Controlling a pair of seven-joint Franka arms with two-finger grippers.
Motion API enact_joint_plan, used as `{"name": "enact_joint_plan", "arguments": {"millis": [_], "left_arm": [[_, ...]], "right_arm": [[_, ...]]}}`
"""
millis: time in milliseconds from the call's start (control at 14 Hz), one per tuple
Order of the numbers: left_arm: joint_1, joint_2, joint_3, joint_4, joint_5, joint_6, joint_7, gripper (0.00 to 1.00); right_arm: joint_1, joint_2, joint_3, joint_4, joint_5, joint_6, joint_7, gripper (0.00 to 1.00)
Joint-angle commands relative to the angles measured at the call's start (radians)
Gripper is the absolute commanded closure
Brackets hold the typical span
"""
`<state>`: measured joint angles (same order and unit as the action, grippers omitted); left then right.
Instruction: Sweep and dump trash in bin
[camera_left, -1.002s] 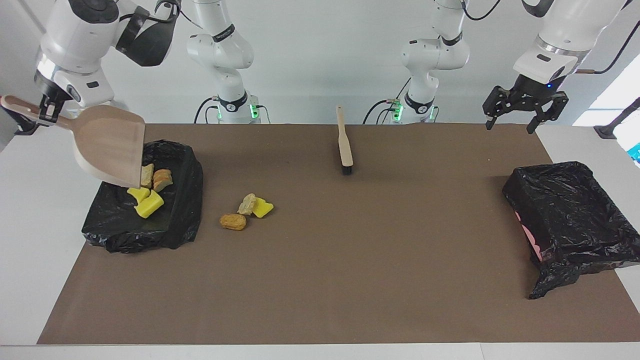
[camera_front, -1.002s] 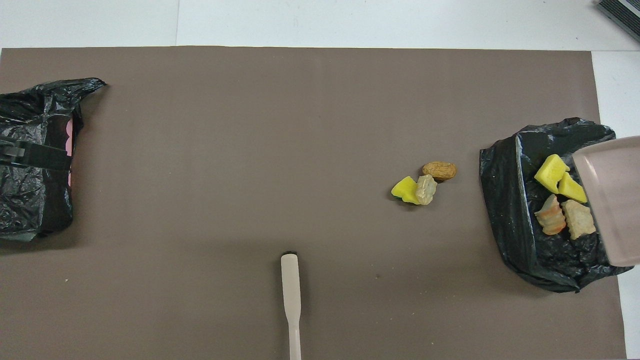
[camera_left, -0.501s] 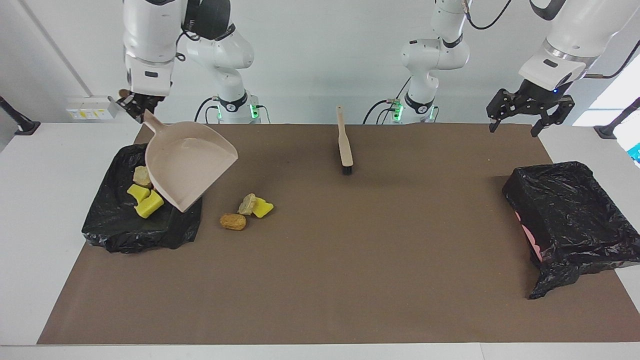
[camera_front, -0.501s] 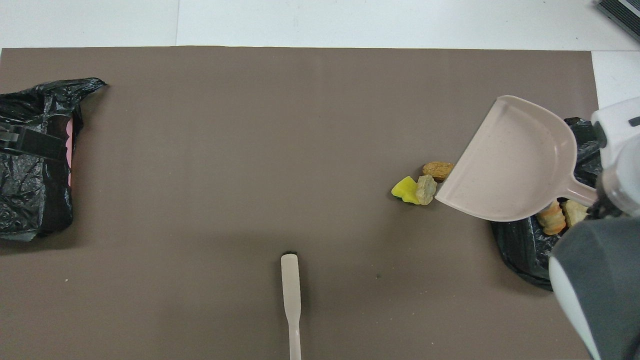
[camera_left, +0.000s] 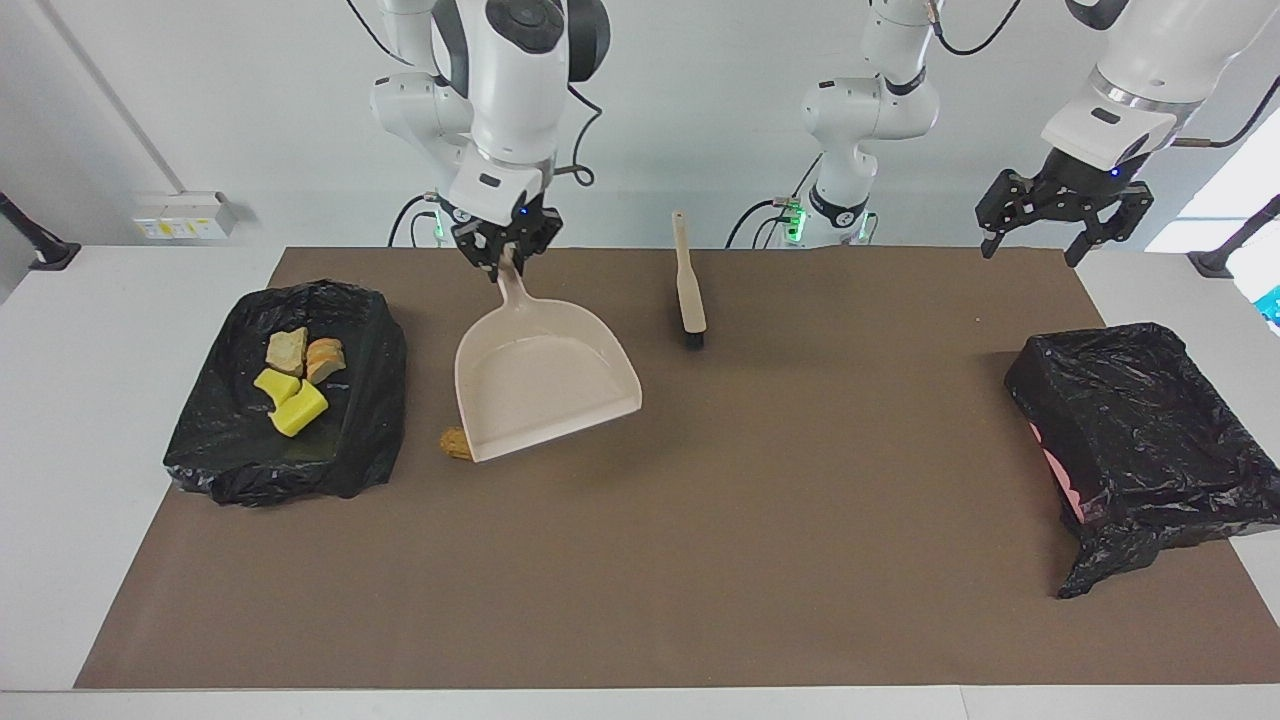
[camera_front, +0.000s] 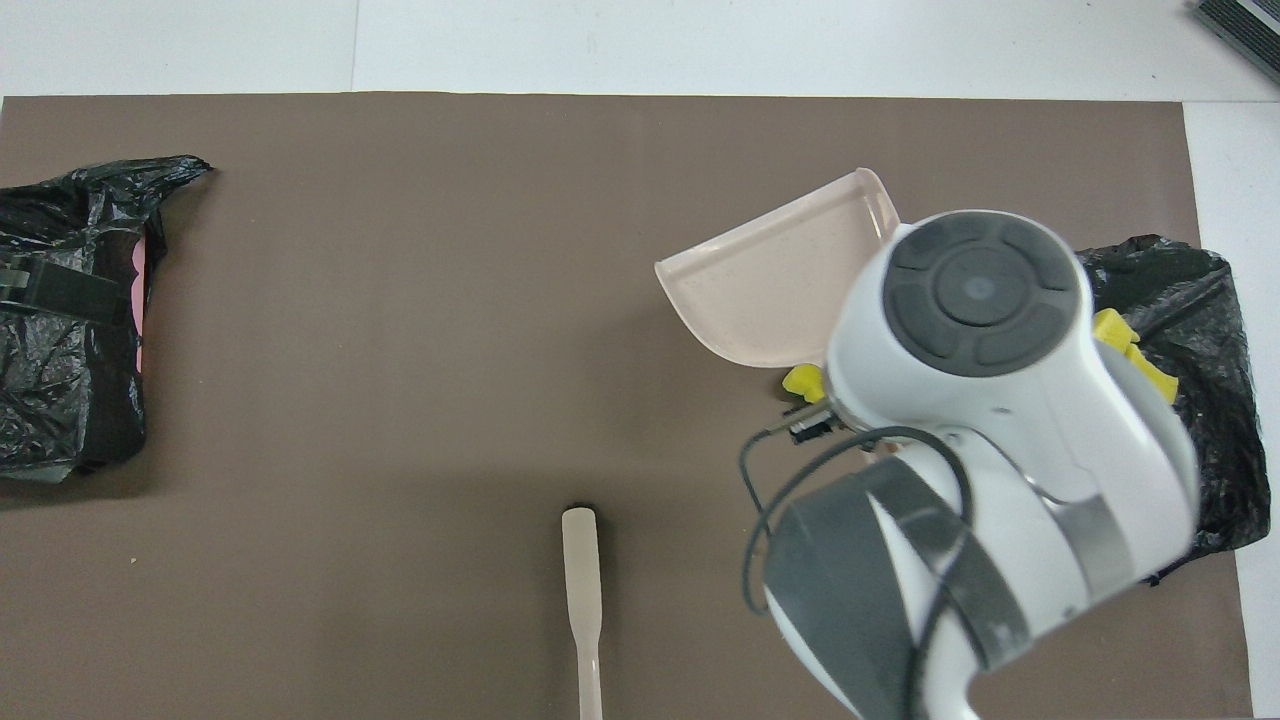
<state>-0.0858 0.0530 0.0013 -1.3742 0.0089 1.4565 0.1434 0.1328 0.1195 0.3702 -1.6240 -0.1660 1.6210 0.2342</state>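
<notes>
The right pincer (camera_left: 505, 255), clamped on the handle of the dustpan (camera_left: 545, 385), is swinging away from the bin (camera_left: 375, 380) at the right arm's end of the counter and is now carrying the pan over the mat toward the middle. The pan is turning from tipped over the bin to open side up. It is now covering the loose trash pieces on the mat, leaving only the edge of the brown nugget (camera_left: 455, 443) showing. The four dumped pieces (camera_left: 295, 380) in the bin are coming into full view.
</notes>
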Motion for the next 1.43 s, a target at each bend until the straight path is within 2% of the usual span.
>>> {"name": "enact_joint_plan", "arguments": {"millis": [0, 215, 429, 930, 1002, 1073, 1145, 1359], "left_arm": [[0.015, -0.004, -0.012, 0.010, 0.005, -0.021, 0.010, 0.00], [0.017, -0.004, -0.012, 0.010, 0.005, -0.021, 0.010, 0.00], [0.015, -0.004, -0.012, 0.010, 0.005, -0.021, 0.010, 0.00], [0.015, -0.004, -0.012, 0.010, 0.005, -0.021, 0.010, 0.00], [0.015, -0.005, -0.012, 0.010, 0.005, -0.021, 0.010, 0.00], [0.015, -0.004, -0.012, 0.010, 0.005, -0.021, 0.010, 0.00], [0.015, -0.005, -0.012, 0.010, 0.005, -0.021, 0.010, 0.00], [0.015, -0.004, -0.012, 0.010, 0.005, -0.021, 0.010, 0.00]], "right_arm": [[0.039, 0.207, 0.001, 0.165, 0.086, 0.110, 0.270, 1.00], [0.151, 0.360, -0.008, 0.235, 0.091, 0.287, 0.449, 1.00], [0.238, 0.550, -0.008, 0.406, 0.024, 0.332, 0.545, 1.00], [0.275, 0.611, -0.007, 0.328, -0.060, 0.458, 0.573, 1.00], [0.274, 0.611, -0.008, 0.332, -0.064, 0.441, 0.571, 0.67], [0.275, 0.608, -0.008, 0.332, -0.069, 0.427, 0.571, 0.15], [0.274, 0.589, -0.008, 0.332, -0.066, 0.412, 0.567, 0.00], [0.278, 0.502, -0.002, 0.323, -0.047, 0.321, 0.568, 0.00]]}}
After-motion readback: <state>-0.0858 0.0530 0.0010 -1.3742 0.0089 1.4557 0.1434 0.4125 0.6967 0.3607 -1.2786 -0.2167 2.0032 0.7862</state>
